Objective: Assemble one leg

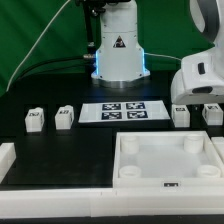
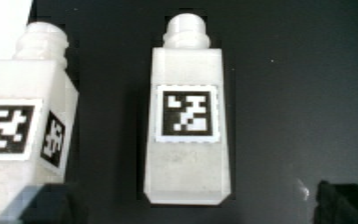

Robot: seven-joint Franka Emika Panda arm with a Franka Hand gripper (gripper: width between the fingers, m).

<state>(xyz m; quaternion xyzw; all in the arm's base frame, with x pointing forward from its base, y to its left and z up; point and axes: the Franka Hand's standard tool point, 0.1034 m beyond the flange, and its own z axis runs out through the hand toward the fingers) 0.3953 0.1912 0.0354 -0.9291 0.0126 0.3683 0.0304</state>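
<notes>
Stubby white leg (image 2: 188, 120) lies flat on the black surface (image 2: 114, 60), three o'clock from the marker board (image 1: 122, 111) in the exterior view, pincer (image 2: 190, 207) spread apart over it. Likely light, rigid, slick: grip its long flat sides.

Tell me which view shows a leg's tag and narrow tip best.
The wrist view: one leg spans most of the frame's height, its tag sharp and its ridged tip clear. The exterior view shows the legs only as small white blocks either side of the marker board, tags barely readable.
</notes>
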